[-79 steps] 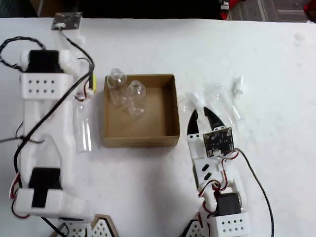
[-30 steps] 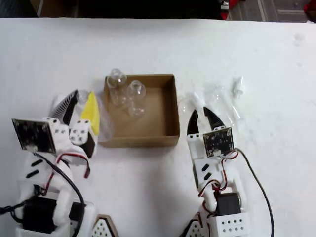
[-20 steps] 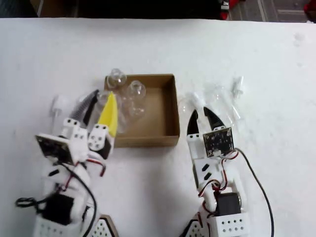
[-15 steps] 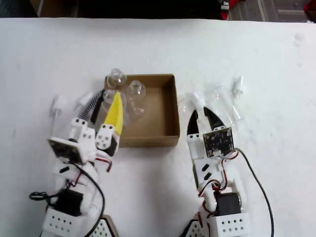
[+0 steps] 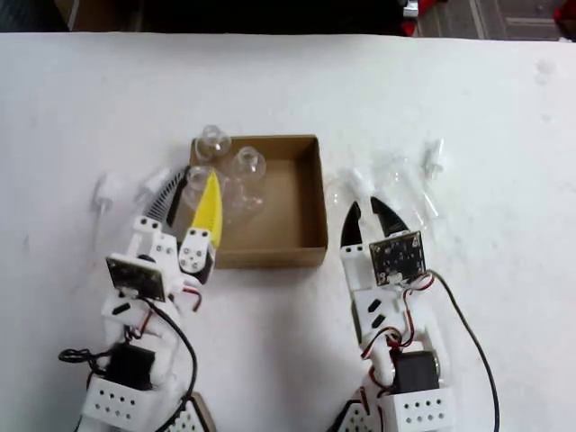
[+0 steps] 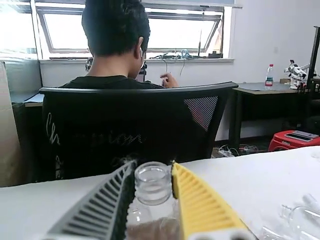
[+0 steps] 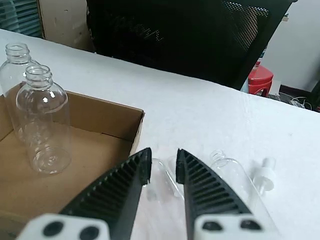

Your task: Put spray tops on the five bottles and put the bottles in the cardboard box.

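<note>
My left gripper is shut on the neck of a clear, capless bottle, held upright over the left wall of the cardboard box. The left wrist view shows the bottle's open neck pinched between the black and yellow fingers. Two more capless bottles stand in the box's far left corner; the right wrist view shows them too. My right gripper is open by the box's right side, holding nothing, with its tips near a bottle lying on the table.
Clear bottles and a white spray top lie on the table right of the box. Two other white spray tops lie left of the box, near my left arm. The table beyond the box is bare white.
My left arm drew back from a far reach, picked up the bottle that lay left of the box, and carried it right to the box's left wall. The right arm stayed still.
</note>
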Action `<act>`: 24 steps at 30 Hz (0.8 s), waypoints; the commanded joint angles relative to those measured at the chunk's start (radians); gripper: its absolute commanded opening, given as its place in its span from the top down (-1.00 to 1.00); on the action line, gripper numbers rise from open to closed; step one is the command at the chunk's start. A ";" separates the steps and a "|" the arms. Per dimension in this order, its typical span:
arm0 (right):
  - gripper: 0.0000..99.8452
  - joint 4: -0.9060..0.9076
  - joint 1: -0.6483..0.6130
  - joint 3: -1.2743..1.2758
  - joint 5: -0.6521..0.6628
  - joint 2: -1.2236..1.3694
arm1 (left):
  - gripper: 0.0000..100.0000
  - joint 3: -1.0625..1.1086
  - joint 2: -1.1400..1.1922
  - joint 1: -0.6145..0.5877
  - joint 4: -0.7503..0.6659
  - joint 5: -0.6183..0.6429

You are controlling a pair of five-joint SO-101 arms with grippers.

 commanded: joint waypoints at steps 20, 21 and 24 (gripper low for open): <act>0.86 0.002 -0.008 0.008 0.011 -0.002 | 0.95 -0.002 -0.015 0.038 0.351 -0.014; 0.86 0.002 -0.008 0.008 0.011 -0.002 | 0.95 -0.002 -0.015 0.035 0.370 -0.014; 0.86 0.004 -0.008 0.008 0.011 -0.002 | 0.95 -0.002 -0.015 0.028 0.387 -0.014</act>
